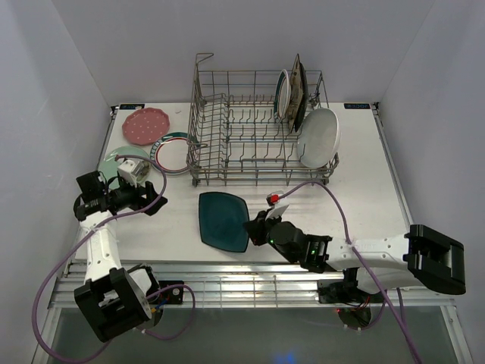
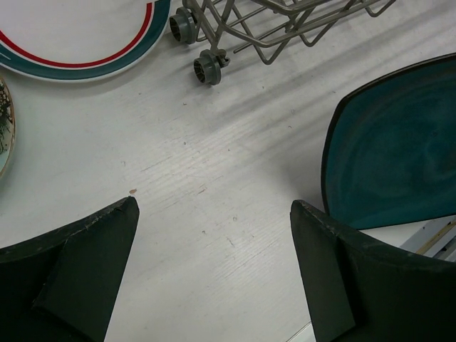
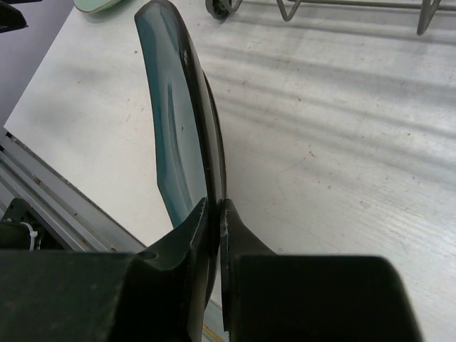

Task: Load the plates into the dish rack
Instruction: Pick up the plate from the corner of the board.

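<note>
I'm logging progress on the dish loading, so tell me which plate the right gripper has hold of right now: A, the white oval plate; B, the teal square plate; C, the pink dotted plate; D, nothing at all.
B: in the right wrist view, the right gripper has both fingers pinched on the dark rim of the teal square plate.

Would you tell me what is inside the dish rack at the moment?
Four plates stand at the right end of the dish rack: a white oval plate, a teal-rimmed round plate, a brown patterned plate and a dark plate edge-on, its face hidden.
</note>
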Motion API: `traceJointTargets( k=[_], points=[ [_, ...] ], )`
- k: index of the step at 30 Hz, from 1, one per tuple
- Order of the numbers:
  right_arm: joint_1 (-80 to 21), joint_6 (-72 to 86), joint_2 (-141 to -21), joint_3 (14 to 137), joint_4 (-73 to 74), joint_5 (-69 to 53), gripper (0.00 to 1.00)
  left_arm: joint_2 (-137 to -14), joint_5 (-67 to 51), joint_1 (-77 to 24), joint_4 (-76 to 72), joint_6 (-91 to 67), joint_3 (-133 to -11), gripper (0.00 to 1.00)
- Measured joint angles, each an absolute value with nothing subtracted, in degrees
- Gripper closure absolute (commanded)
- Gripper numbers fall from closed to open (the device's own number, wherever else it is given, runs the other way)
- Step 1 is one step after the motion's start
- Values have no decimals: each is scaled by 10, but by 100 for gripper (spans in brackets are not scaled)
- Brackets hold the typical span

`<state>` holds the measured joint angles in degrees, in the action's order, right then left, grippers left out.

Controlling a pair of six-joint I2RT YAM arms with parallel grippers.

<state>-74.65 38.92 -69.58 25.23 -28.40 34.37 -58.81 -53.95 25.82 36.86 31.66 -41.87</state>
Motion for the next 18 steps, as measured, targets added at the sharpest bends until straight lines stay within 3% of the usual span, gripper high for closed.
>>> traceJointTargets(
  k=[18],
  points=[
    [-747, 279, -611, 349, -160, 372, 92, -582, -520, 258, 313, 276, -400, 2]
  ],
)
